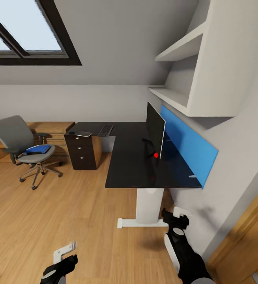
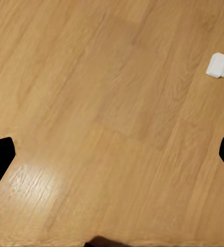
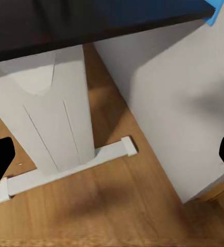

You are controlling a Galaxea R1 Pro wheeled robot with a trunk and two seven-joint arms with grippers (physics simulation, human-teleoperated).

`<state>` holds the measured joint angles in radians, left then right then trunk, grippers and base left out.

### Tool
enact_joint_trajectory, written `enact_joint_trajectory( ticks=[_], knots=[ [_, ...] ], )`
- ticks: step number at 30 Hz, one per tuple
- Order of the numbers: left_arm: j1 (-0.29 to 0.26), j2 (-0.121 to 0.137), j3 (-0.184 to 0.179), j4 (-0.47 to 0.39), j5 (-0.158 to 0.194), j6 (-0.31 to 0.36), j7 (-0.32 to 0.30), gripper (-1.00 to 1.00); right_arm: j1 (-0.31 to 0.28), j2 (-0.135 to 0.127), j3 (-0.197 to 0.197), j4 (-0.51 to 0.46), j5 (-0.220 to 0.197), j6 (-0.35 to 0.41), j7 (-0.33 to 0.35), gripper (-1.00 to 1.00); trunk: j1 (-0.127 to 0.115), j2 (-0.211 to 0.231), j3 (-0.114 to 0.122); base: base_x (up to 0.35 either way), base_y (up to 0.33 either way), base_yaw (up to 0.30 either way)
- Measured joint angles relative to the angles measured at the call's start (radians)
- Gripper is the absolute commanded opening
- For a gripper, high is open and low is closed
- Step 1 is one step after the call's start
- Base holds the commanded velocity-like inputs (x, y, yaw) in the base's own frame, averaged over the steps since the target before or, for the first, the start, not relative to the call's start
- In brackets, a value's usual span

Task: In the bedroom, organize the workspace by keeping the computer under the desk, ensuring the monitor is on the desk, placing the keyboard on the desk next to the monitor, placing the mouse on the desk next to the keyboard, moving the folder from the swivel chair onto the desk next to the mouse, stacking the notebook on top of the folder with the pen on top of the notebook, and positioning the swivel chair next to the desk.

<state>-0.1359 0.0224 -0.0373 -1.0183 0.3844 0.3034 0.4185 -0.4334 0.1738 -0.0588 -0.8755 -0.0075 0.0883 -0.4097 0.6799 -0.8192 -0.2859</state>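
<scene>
The head camera looked down from high up over the wood floor [image 1: 66, 221] toward the desk [image 1: 133, 157], far back. The left wrist camera pointed straight down, close to the floor [image 2: 107, 103]. The right wrist camera looked down from above desktop height at the white desk leg [image 3: 50, 118], also seen from the head [image 1: 148, 205].

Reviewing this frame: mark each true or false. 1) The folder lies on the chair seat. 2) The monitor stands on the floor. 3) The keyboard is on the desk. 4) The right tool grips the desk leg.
1) True: the folder rests on the swivel chair.
2) False: the monitor stands on the desk.
3) True: the keyboard lies on the desk's far end.
4) False: the right tool is open, apart from the white desk leg.
</scene>
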Motion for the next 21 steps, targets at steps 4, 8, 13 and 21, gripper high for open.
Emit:
enact_joint_trajectory(
  ticks=[4, 8, 13, 21],
  knots=[
    [0.000, 0.012, 0.001, 0.056, 0.000, -0.086, -0.004, 1.00, 0.053, 0.000, -0.002, 0.078, -0.002, -0.022, 0.010, 1.00, -0.015, 0.028, 0.012, 0.000, 0.000, 0.000],
    [0.019, 0.017, 0.001, 0.064, 0.002, -0.108, -0.005, 1.00, 0.062, -0.001, 0.000, 0.169, 0.001, -0.116, 0.012, 1.00, -0.031, 0.056, 0.025, 0.000, 0.000, 0.000],
    [0.068, 0.020, 0.003, 0.221, 0.005, -0.151, 0.000, 1.00, 0.065, -0.002, 0.005, 0.404, -0.001, -0.309, 0.015, 1.00, -0.050, 0.091, 0.040, 0.000, 0.000, 0.000],
    [0.072, 0.023, -0.007, 0.470, -0.044, -0.355, -0.088, 1.00, 0.064, -0.036, 0.003, 0.620, 0.000, -0.597, 0.015, 1.00, -0.073, 0.133, 0.059, 0.000, 0.000, 0.063]
  ],
)
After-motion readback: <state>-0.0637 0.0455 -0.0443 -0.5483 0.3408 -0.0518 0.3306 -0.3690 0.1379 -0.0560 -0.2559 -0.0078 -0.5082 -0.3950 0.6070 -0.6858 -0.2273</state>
